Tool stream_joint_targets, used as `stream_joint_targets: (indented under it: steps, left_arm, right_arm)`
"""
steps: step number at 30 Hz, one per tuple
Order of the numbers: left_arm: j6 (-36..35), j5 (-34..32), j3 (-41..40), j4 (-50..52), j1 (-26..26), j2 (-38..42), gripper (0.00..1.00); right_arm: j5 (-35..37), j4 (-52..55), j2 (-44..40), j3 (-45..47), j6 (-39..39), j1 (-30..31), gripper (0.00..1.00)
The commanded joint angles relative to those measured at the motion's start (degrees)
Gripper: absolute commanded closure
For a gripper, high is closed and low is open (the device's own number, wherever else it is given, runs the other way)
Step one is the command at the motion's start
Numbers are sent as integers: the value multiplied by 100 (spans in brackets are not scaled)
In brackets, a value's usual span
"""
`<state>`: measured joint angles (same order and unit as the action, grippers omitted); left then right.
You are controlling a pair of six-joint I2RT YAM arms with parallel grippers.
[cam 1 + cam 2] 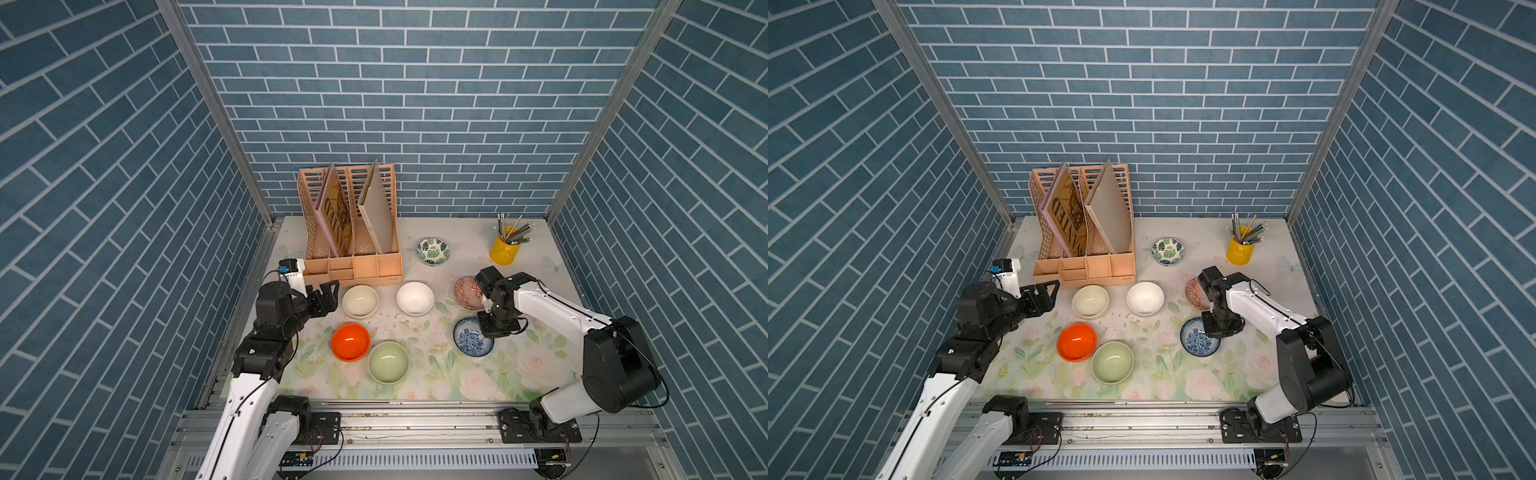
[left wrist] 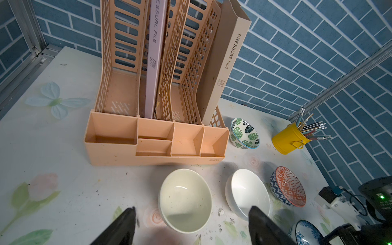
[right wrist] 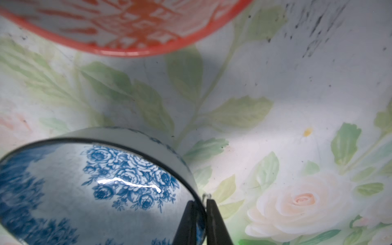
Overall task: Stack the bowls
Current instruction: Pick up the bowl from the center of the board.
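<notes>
My right fingers (image 3: 187,220) pinch the rim of the blue floral bowl (image 3: 84,191); left fingers (image 2: 125,222) spread wide near the cream bowl (image 2: 186,199).

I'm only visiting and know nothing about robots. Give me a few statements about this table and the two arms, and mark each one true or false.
1. The right gripper is pinched shut on the rim of the blue floral bowl. True.
2. Two bowls are already stacked. False: none sits inside another.
3. The left gripper holds the cream bowl. False: the left gripper stands open and empty near the cream bowl.
4. The yellow cup holds pencils. True.
5. The leaf-patterned bowl is nearest the arms' bases. False: the leaf-patterned bowl sits at the back, between the file organizer and the yellow cup.
</notes>
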<state>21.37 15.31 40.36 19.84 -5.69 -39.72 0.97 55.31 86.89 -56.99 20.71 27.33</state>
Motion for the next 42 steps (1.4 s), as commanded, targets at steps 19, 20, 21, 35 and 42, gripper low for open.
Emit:
stream_joint_targets:
  steps: [19,20,21,35,42]
  left_arm:
    - [-68,-6,-72,39,-72,-76,14]
    - [-70,-3,-68,38,-72,-82,14]
    - [-69,-7,-71,40,-72,-83,14]
    - [-66,-20,-70,47,-105,-134,14]
    - [-67,-35,-72,56,-116,-161,14]
  right_arm:
    - [-1149,226,-614,-339,-58,40,100]
    - [-1193,253,-639,-398,-58,38,100]
    - [-1248,272,-674,-453,-58,36,100]
    - [-1577,103,-555,-1573,82,-553,100]
    - [-1912,-409,-165,-1678,51,-1312,100]
